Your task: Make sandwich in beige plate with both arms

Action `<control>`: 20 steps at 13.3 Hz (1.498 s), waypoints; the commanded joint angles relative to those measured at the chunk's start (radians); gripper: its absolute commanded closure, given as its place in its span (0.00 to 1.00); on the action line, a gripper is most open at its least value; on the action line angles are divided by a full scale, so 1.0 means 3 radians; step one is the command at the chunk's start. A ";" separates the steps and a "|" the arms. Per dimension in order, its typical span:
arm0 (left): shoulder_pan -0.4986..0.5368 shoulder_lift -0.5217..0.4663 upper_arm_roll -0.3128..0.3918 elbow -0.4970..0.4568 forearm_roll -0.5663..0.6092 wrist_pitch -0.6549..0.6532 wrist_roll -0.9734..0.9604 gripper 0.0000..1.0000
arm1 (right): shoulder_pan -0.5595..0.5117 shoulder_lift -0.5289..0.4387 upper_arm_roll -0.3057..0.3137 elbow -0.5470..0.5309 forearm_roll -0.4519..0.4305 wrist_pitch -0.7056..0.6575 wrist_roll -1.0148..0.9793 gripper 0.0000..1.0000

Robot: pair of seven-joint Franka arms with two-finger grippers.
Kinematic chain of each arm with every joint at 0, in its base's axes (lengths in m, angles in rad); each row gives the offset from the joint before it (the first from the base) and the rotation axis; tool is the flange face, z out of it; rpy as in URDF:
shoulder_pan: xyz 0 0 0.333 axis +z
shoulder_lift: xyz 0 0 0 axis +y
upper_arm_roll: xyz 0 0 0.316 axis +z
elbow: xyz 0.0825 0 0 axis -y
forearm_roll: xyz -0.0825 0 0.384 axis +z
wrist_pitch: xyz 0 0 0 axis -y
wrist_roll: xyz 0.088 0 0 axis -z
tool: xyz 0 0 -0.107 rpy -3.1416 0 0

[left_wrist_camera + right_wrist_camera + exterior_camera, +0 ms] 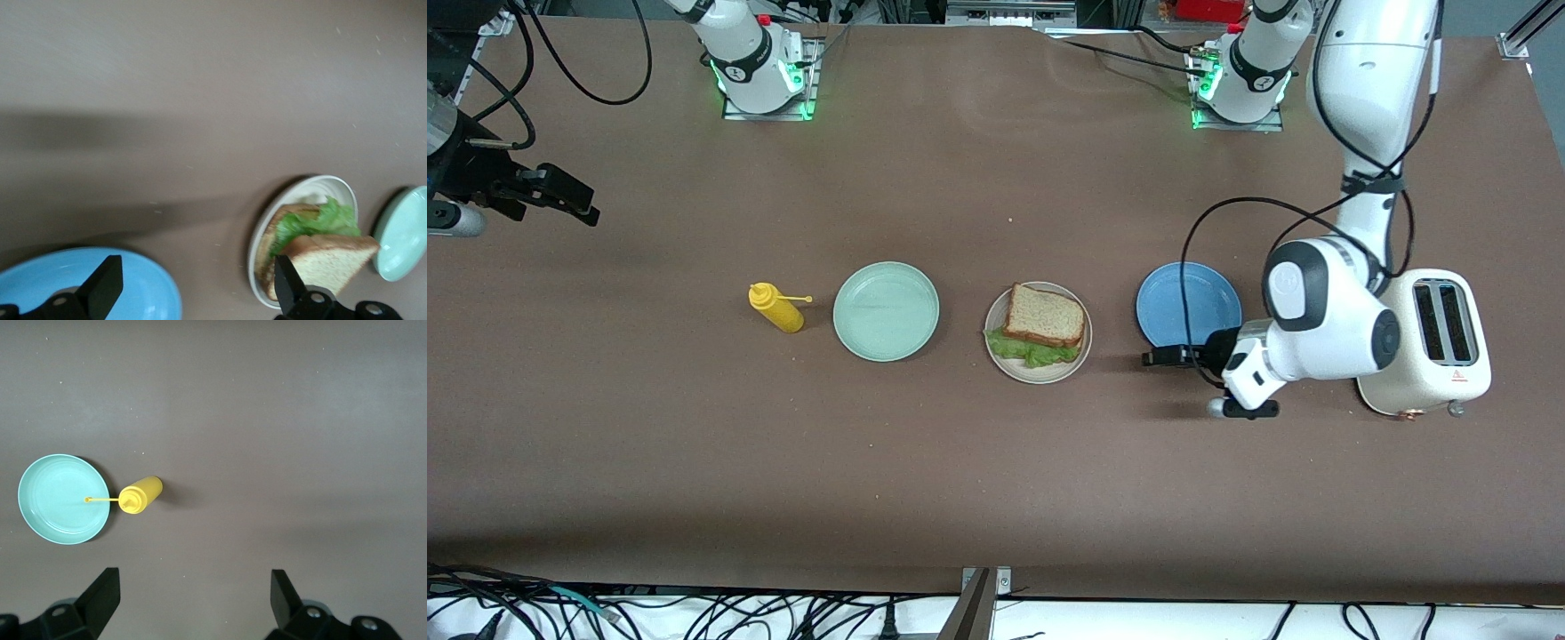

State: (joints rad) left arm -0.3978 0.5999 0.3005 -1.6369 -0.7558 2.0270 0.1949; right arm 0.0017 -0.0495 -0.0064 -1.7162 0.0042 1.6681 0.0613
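The sandwich (1045, 316) lies on the beige plate (998, 351) in the middle of the table: a brown bread slice on top, ruffled green lettuce (1032, 348) sticking out under it toward the front camera. The left wrist view shows the top slice (330, 263), the lettuce (320, 223), a lower slice and the plate's rim (303, 181). My left gripper (1152, 358) (197, 273) hangs open and holds nothing, over the blue plate's rim on the side toward the sandwich. My right gripper (578, 203) (193, 581) waits open over bare table at the right arm's end.
A blue plate (1188, 305) (40, 280) sits beside the beige plate toward the left arm's end, with a cream toaster (1440, 342) past it. A mint green plate (886, 311) (63, 499) (403, 233) and a yellow mustard bottle (776, 307) (140, 495) lie toward the right arm's end.
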 commanded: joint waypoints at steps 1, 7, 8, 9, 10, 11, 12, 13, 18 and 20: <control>-0.0014 -0.0138 0.0164 0.0011 0.0477 -0.0155 -0.0128 0.00 | -0.0021 0.0027 0.0011 0.0086 0.0063 -0.0074 -0.0025 0.00; 0.0027 -0.0399 0.0373 0.0011 0.1622 -0.0523 -0.0113 0.00 | -0.0021 0.0032 0.0006 0.0086 0.0063 -0.0074 -0.0025 0.00; 0.0042 -0.0445 0.0399 0.0011 0.1766 -0.0584 -0.0103 0.00 | -0.0021 0.0032 0.0011 0.0086 0.0063 -0.0074 -0.0020 0.00; 0.0088 -0.0496 0.0399 0.0006 0.1874 -0.0636 -0.0098 0.00 | -0.0021 0.0032 0.0011 0.0086 0.0063 -0.0074 -0.0020 0.00; 0.0129 -0.0542 0.0399 0.0006 0.1966 -0.0687 -0.0077 0.00 | -0.0021 0.0032 0.0011 0.0086 0.0063 -0.0074 -0.0020 0.00; 0.0170 -0.0603 0.0399 0.0006 0.2028 -0.0743 -0.0067 0.00 | -0.0021 0.0027 0.0011 0.0086 0.0063 -0.0074 -0.0020 0.00; 0.0181 -0.0675 0.0399 0.0000 0.2120 -0.0804 -0.0072 0.00 | -0.0021 0.0027 0.0011 0.0086 0.0063 -0.0074 -0.0020 0.00; 0.0181 -0.0751 0.0399 0.0000 0.2257 -0.0876 -0.0072 0.00 | -0.0021 0.0032 0.0011 0.0086 0.0063 -0.0074 -0.0020 0.00; 0.0191 -0.1211 0.0394 -0.0030 0.2361 -0.1274 -0.0113 0.00 | -0.0021 0.0032 0.0006 0.0081 0.0068 -0.0074 -0.0015 0.00; 0.0186 -0.1436 0.0384 -0.0051 0.2366 -0.1453 -0.0113 0.00 | -0.0021 0.0032 0.0006 0.0081 0.0068 -0.0074 -0.0010 0.00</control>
State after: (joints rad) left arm -0.3418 0.2482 0.4271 -1.6273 -0.0809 1.6338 0.1705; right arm 0.0017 -0.0467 -0.0064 -1.7128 0.0043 1.6663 0.0611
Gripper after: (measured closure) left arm 0.000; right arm 0.000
